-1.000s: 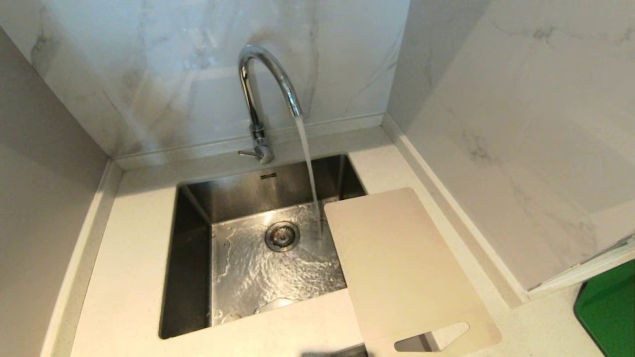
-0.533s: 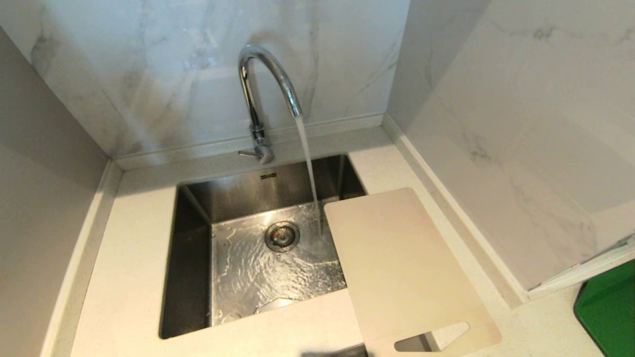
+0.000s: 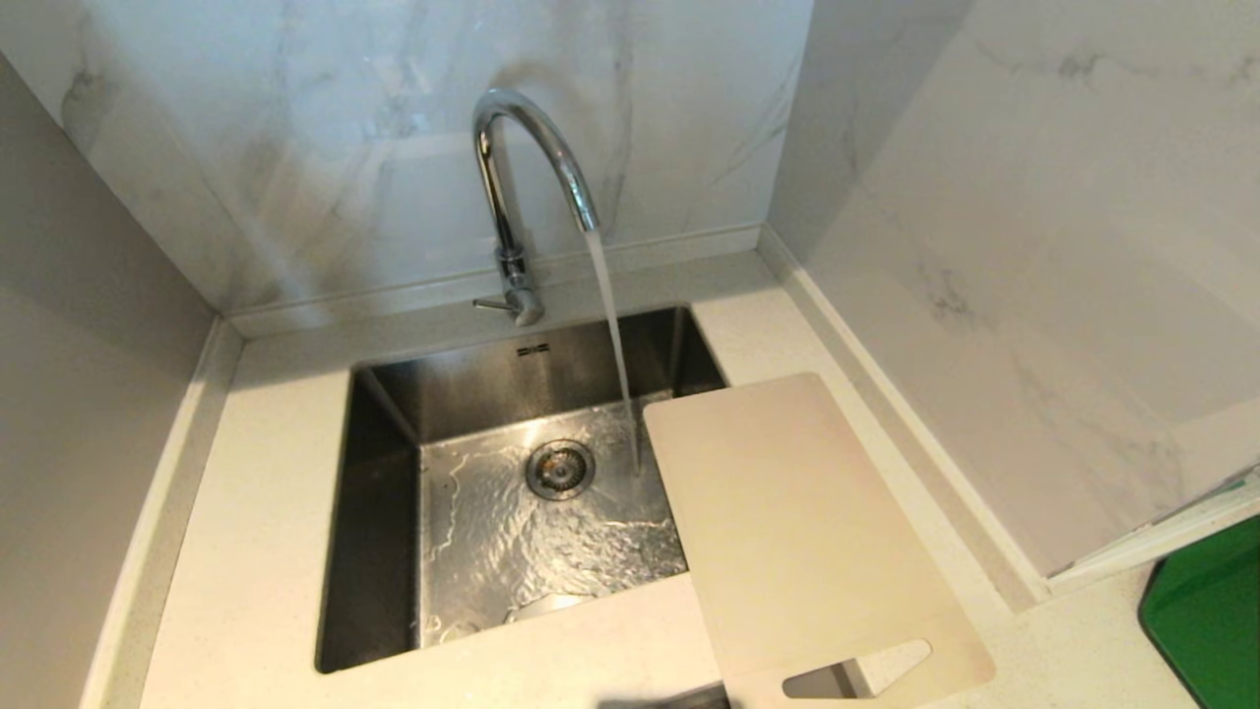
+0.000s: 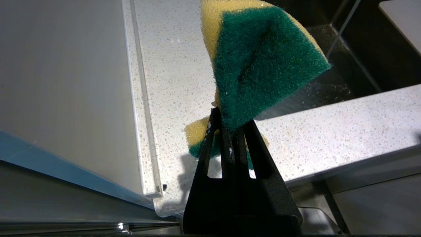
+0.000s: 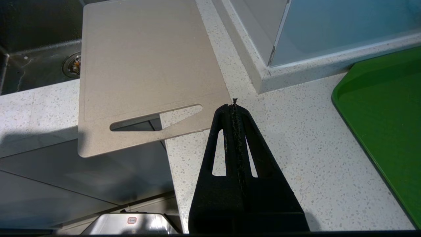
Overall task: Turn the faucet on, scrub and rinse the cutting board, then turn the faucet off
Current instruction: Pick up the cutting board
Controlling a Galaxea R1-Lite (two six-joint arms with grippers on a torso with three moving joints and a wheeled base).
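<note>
Sink (image 3: 379,512): steel basin set in the speckled white counter (image 3: 251,551); rippling water covers its floor around the round drain (image 3: 559,469).
Faucet (image 3: 512,187): running, its stream falling just beside the far corner of the board.
Cutting board (image 3: 797,532): lies flat across the sink's right rim and the counter, handle cutout overhanging the near counter edge.
Writing: a small dark mark on the sink's back wall, perhaps a maker's label, unreadable.
Left gripper (image 4: 230,123): clamped on the green-and-yellow sponge (image 4: 263,62), above the counter's near edge left of the sink.
Right gripper (image 5: 234,107): fingers pressed together, empty, just beside the board's handle end.
Surroundings: green tray (image 5: 388,118) on the counter at the right; marble walls behind.
</note>
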